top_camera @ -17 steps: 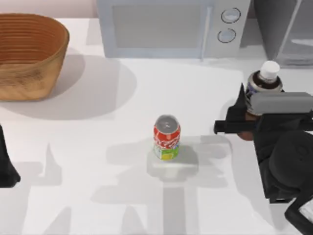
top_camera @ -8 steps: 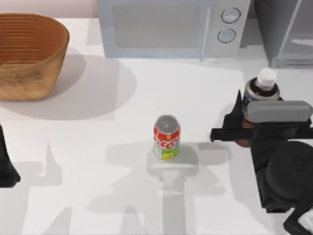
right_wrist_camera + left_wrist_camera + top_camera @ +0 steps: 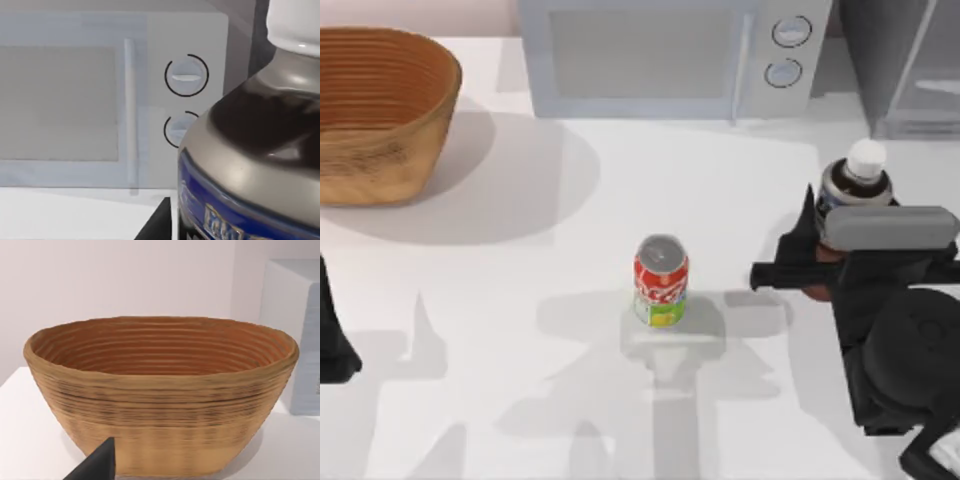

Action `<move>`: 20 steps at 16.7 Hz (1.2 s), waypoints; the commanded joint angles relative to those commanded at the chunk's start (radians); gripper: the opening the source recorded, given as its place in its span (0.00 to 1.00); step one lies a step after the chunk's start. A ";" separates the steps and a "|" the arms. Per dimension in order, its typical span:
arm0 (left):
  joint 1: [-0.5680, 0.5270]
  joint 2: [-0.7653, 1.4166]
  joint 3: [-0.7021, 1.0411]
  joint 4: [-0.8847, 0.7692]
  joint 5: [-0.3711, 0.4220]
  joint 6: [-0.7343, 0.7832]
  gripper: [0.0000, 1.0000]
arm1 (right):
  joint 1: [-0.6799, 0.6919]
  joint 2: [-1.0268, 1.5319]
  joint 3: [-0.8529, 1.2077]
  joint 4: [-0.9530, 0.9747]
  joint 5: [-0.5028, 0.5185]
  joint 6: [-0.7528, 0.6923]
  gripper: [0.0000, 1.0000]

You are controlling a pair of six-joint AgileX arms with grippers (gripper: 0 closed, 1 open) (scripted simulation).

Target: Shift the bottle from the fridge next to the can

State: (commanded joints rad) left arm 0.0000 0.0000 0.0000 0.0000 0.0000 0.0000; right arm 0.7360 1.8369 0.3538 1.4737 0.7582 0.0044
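The bottle (image 3: 857,180) has moved slightly toward the can (image 3: 661,279) — now out of the fridge (image 3: 905,60), held clenched in the right gripper (image 3: 817,262), still well apart from the can.

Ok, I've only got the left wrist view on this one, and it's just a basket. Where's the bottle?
Observer: The bottle is outside the fridge, upright at the top view's right, with the right gripper closed on it, jaws around its lower body.
Operator: And the can?
Observer: The can stands upright mid-table, well to the left of the bottle, with bare table between them.
Operator: What's my left arm doing?
Observer: The left gripper is parked at the table's left edge, below the basket in the top view.
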 joint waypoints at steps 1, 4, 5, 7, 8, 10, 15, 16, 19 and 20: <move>0.000 0.000 0.000 0.000 0.000 0.000 1.00 | 0.000 0.000 0.000 0.000 0.000 0.000 0.45; 0.000 0.000 0.000 0.000 0.000 0.000 1.00 | 0.000 0.000 0.000 0.000 0.000 0.000 0.68; 0.000 0.000 0.000 0.000 0.000 0.000 1.00 | 0.000 0.000 0.000 0.000 0.000 0.000 0.75; 0.000 0.000 0.000 0.000 0.000 0.000 1.00 | 0.000 0.000 0.000 0.000 0.000 0.000 0.90; 0.000 0.000 0.000 0.000 0.000 0.000 1.00 | 0.000 0.000 0.000 0.000 0.000 0.000 0.98; 0.000 0.000 0.000 0.000 0.000 0.000 1.00 | 0.000 0.000 0.000 0.000 0.000 0.000 1.00; 0.000 0.000 0.000 0.000 0.000 0.000 1.00 | 0.000 0.000 0.000 0.000 0.000 0.000 1.00; 0.000 0.000 0.000 0.000 0.000 0.000 1.00 | 0.000 0.000 0.000 0.000 0.000 0.000 1.00; 0.000 0.000 0.000 0.000 0.000 0.000 1.00 | 0.017 -0.008 -0.015 0.008 0.017 0.000 1.00; 0.000 0.000 0.000 0.000 0.000 0.000 1.00 | 0.032 -0.015 -0.029 0.013 0.032 0.001 1.00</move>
State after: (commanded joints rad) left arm 0.0000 0.0000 0.0000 0.0000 0.0000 0.0000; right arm 0.7683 1.8219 0.3243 1.4864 0.7904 0.0052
